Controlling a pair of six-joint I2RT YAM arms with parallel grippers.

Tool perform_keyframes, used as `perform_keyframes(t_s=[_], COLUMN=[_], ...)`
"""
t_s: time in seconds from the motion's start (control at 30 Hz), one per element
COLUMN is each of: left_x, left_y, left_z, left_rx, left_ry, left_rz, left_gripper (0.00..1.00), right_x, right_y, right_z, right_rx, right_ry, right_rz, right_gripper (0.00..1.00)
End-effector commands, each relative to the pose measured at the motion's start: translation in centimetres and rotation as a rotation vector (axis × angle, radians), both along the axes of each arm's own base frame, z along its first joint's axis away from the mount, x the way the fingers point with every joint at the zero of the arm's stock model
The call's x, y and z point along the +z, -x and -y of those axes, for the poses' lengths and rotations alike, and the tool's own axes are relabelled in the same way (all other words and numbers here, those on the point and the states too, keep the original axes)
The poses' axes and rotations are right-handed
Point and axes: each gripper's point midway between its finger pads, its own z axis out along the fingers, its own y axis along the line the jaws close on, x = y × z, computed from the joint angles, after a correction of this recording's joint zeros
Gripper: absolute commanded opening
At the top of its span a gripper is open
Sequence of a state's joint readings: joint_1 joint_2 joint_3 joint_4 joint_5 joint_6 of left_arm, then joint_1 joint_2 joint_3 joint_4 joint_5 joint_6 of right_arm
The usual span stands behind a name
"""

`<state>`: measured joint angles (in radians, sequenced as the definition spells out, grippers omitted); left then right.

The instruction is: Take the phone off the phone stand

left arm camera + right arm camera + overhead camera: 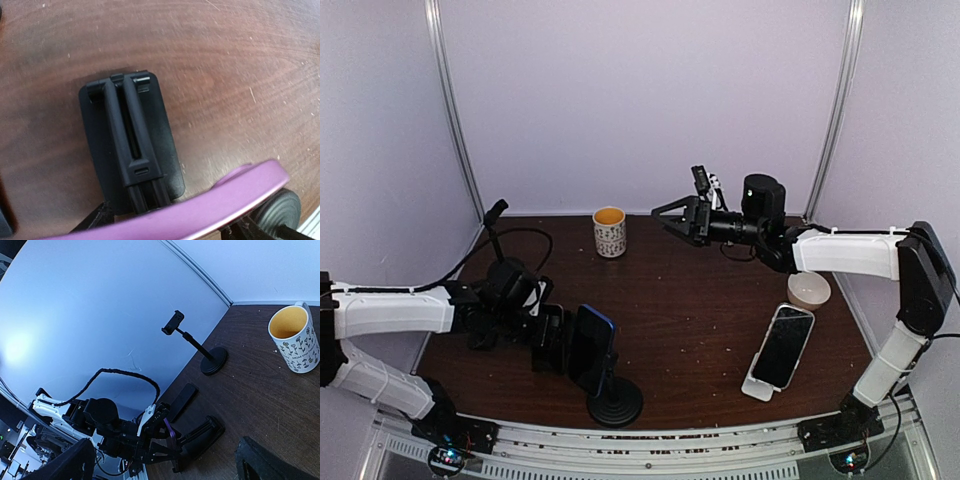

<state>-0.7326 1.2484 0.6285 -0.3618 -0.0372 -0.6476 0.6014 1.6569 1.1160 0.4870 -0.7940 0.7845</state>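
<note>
A purple phone [592, 345] sits on a round-based stand beside my left gripper [560, 342], at the near left of the table. A black folding stand [616, 402] stands right below and beside it. In the left wrist view the phone's purple edge [200, 210] crosses the bottom of the frame above the stand's black plate and arm [130, 145]. I cannot tell whether phone and folding stand touch. My right gripper [667, 214] is open and empty, raised over the far middle of the table. Its fingertips [270, 460] frame the right wrist view.
A second dark phone [782, 345] leans on a white stand [757, 388] at the near right. A white bowl [808, 290] sits behind it. A patterned mug [610, 231] stands at the back. A thin black clamp stand [495, 214] stands far left. A flat black object [182, 400] lies near my left arm.
</note>
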Motion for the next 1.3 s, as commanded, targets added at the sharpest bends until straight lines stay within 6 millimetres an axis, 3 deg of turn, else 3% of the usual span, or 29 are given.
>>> perform_keyframes(t_s=[0.0,0.63,0.93,1.13,1.27], left_x=[-0.6,1.6,1.6,2.3,2.7], left_y=[-3.3,-17.3,-20.5,-22.6,-22.9], left_z=[-2.3,-1.8,0.3,0.0,-0.3], left_rx=[0.033,0.007,-0.053,-0.041,-0.038], left_ry=[-0.122,-0.098,-0.068,-0.093,-0.118], left_rz=[0.040,0.099,0.116,0.135,0.135], left_gripper=[0.68,0.68,0.69,0.70,0.72], right_x=[1.2,0.9,0.9,1.0,1.0], right_y=[-0.2,-0.8,-1.0,-0.9,-0.9], right_z=[0.0,0.7,0.8,0.9,1.1], right_rx=[0.007,-0.003,-0.002,-0.003,-0.007], right_ry=[-0.008,-0.002,-0.003,0.000,0.004], right_rz=[0.041,0.040,0.038,0.043,0.043], right_gripper=[1.00,1.00,1.00,1.00,1.00])
